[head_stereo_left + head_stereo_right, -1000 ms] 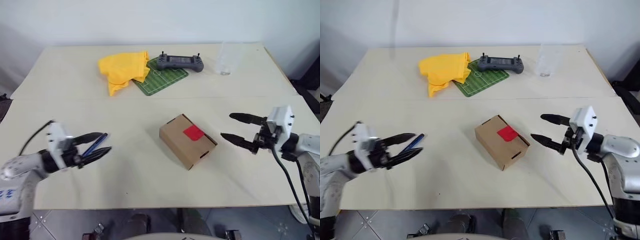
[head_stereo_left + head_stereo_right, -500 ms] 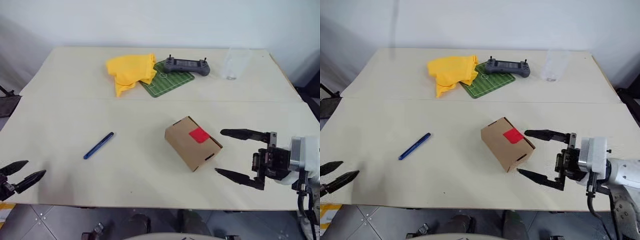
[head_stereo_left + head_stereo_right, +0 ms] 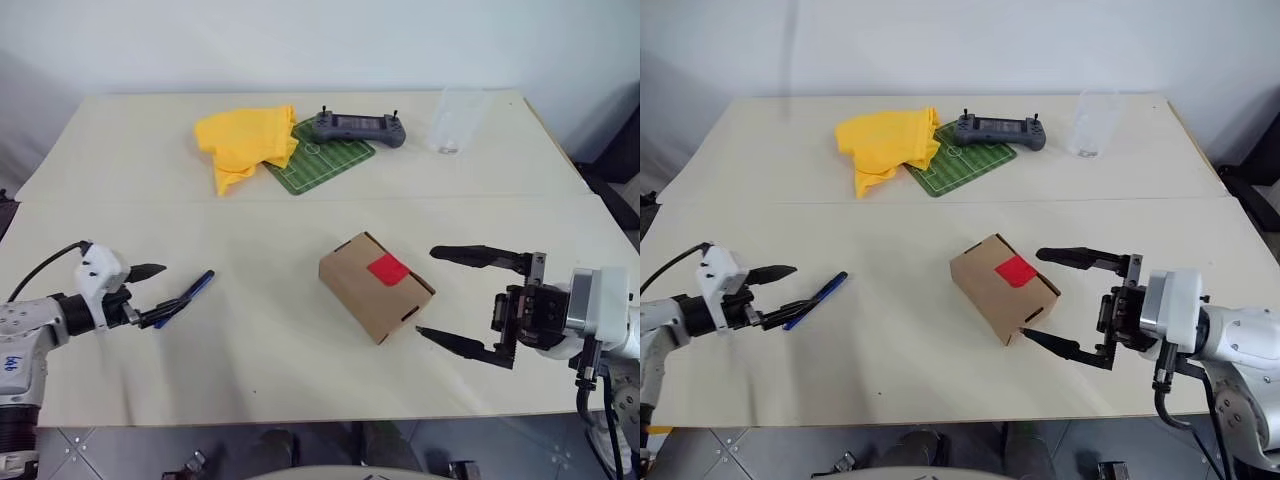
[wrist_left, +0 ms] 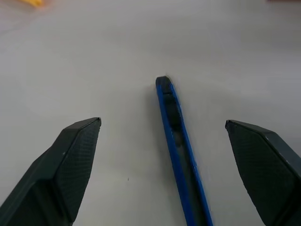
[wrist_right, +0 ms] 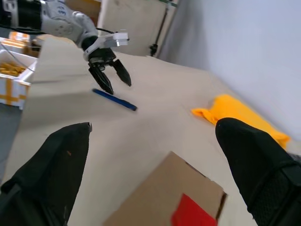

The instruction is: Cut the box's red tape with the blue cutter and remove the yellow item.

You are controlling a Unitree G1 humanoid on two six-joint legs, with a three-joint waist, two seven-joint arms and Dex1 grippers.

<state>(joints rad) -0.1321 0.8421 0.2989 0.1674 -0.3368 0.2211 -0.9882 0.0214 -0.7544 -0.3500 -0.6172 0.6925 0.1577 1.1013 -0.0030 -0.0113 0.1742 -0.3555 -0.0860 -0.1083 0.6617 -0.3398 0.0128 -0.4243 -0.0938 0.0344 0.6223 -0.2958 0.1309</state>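
The brown box [image 3: 365,290] lies mid-table with the red tape [image 3: 387,267] on its top face. The blue cutter [image 3: 190,294] lies flat on the table to its left. My left gripper [image 3: 166,292] is open and low over the table, and the cutter's near end [image 4: 176,141] lies between its fingers [image 4: 70,165]. My right gripper [image 3: 1030,292] is open at the box's right end, one finger beyond that end and one before it; whether it touches I cannot tell. Its wrist view looks over the box [image 5: 164,197] toward the cutter [image 5: 115,100]. The yellow item is in view.
At the back of the table lie a yellow cloth [image 3: 245,145], a green mat [image 3: 325,160], a grey controller [image 3: 358,126] and a clear cup [image 3: 450,120]. The table's front edge [image 3: 300,412] runs close below both grippers.
The left gripper pulled away from the cutter toward the near left edge, then came back with its fingers either side of it. The right gripper closed in on the box's right end.
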